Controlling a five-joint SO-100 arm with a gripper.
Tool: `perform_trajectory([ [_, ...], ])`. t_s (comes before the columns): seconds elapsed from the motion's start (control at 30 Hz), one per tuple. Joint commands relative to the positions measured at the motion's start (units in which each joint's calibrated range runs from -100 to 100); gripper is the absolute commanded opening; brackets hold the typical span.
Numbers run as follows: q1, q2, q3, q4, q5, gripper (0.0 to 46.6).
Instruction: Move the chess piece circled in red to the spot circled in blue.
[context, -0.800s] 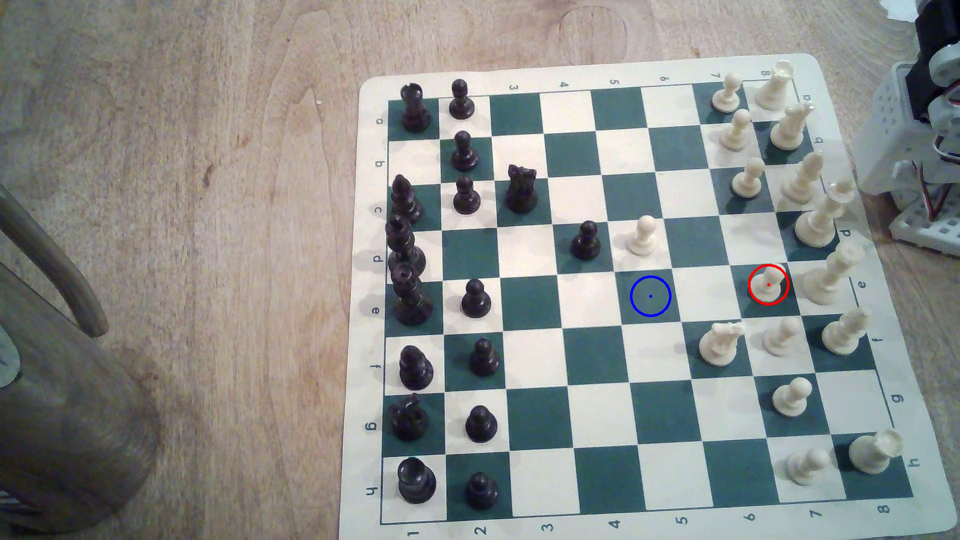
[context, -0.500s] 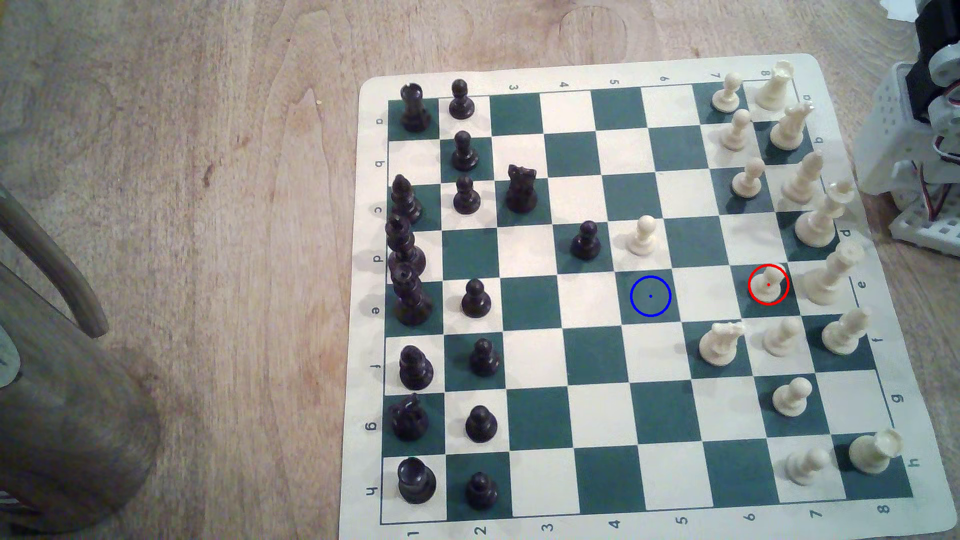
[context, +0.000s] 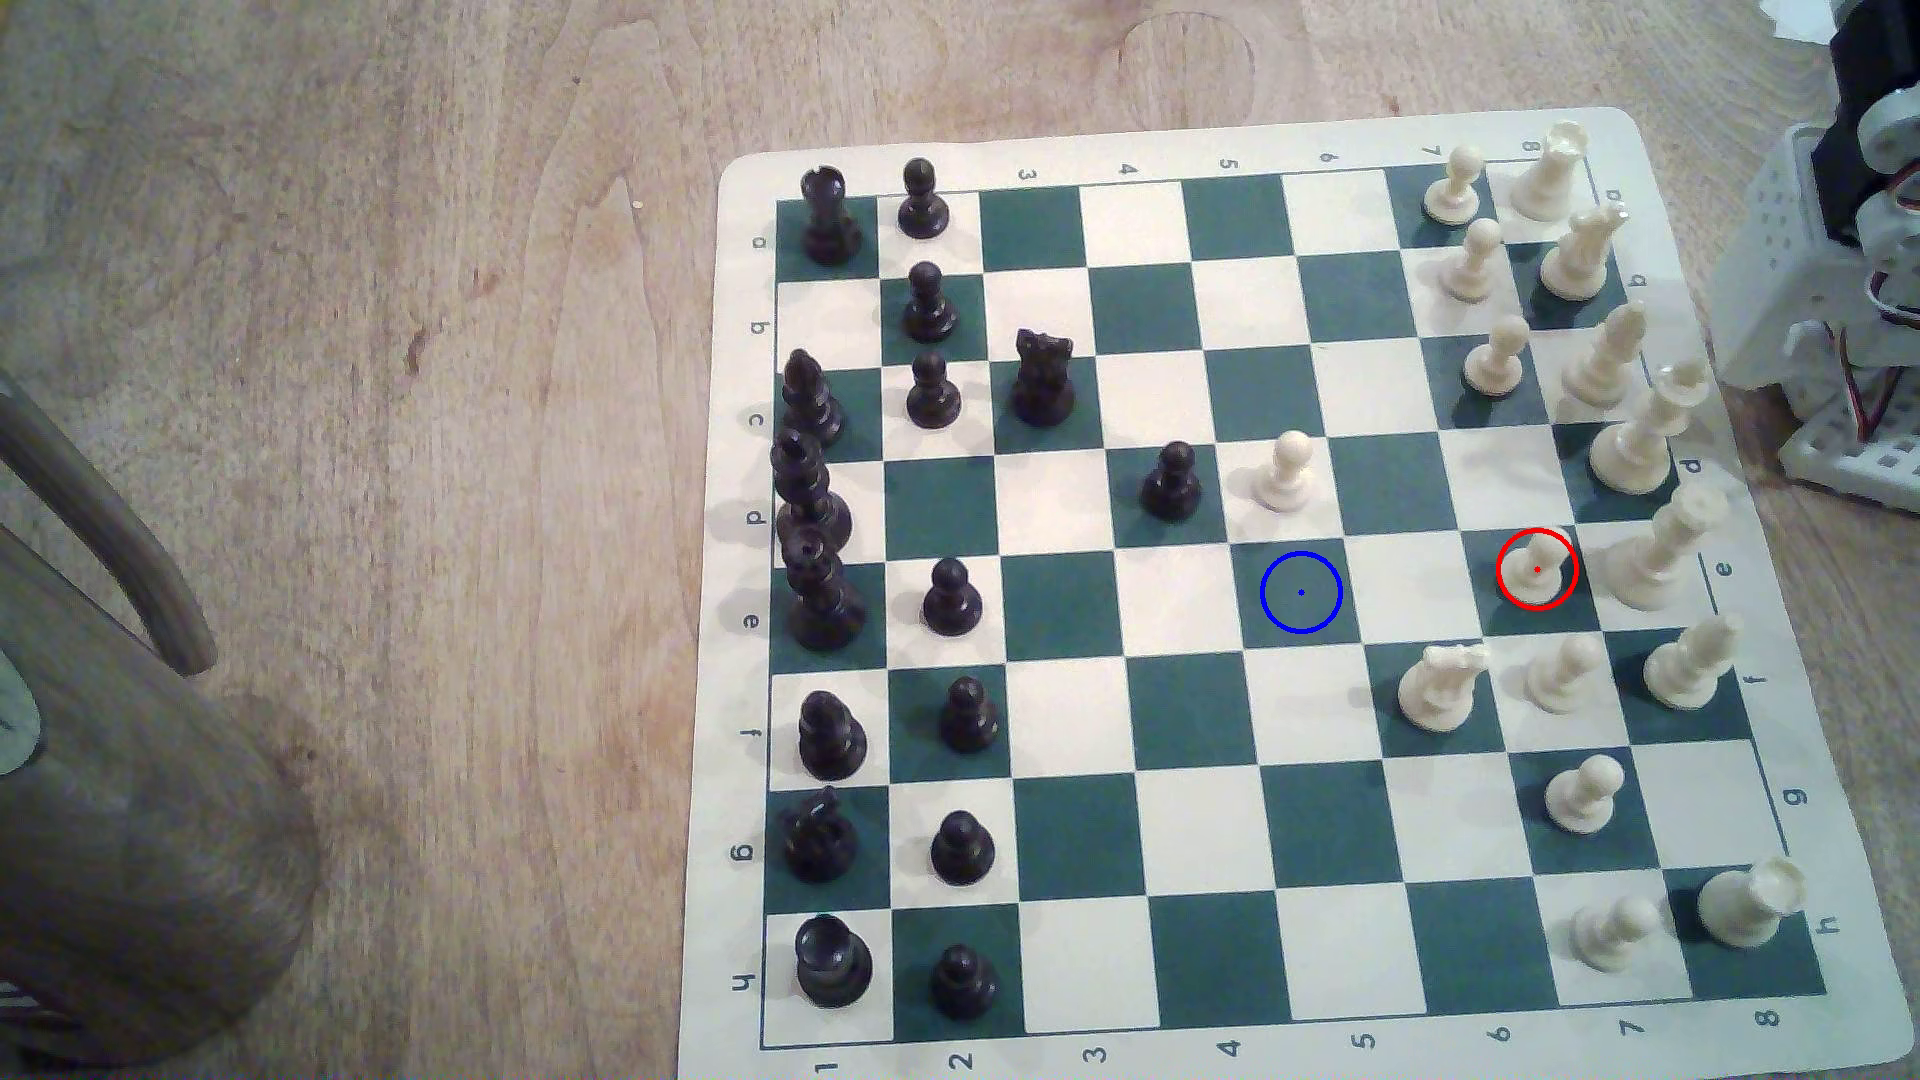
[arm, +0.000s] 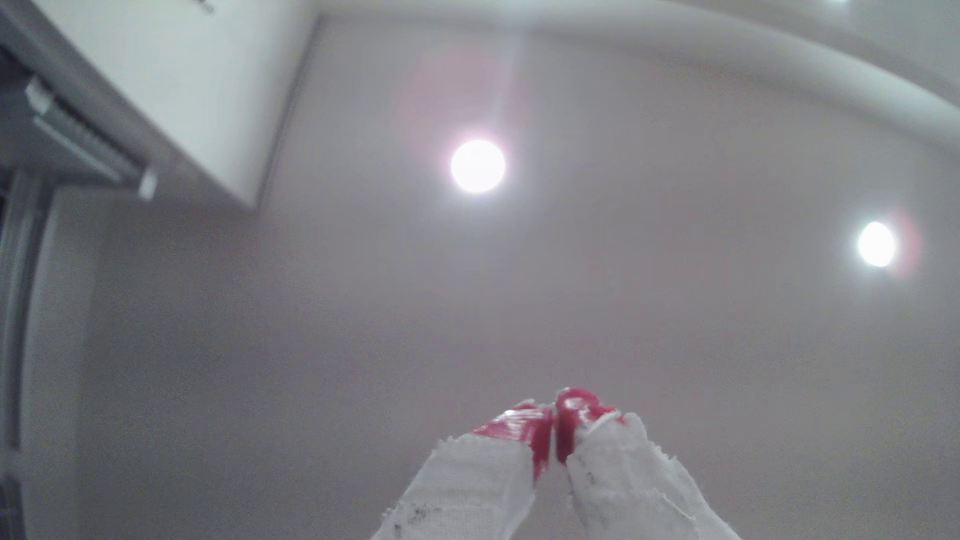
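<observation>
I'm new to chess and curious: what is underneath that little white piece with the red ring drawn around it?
The ringed cream pawn stands on a dark green square of the board mat. Green shows around its base; the patch directly beneath the base is covered.

Exterior view: high, looks steeply down on the chessboard (context: 1262, 665) and wooden table (context: 364, 312); arm base (context: 1860, 239) at the exterior view's right edge. Wrist view: faces up at the ceiling (arm: 623, 285) and two ceiling lights (arm: 477, 166), red-tipped gripper (arm: 554, 433) close in front. No scene overlap between views.
</observation>
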Motion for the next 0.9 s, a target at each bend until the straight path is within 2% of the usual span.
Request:
perform_trajectory([
  [0.0, 0.2, -0.03, 0.99, -1.19, 0.2, 0.2],
  [0.27, -1.44, -0.11, 0.99, 0.78, -0.15, 0.2],
  [0.4, -1.59, -0.11, 0.99, 18.22, 0.2, 0.2],
  [0.43, -2.69, -0.03, 0.99, 28.46, 2.64, 0.2],
  [0.5, -4.41, -0.11, 0.99, 38.94, 3.61, 0.2],
  [0.7, -5.11, -0.11, 0.99, 68.59, 2.59, 0.2],
  [0.8, -5.43, -0.11, -2.54, 93.9, 2.05, 0.2],
  [0.87, -5.58, -0.11, -7.26, 105.53, 0.44, 0.2],
])
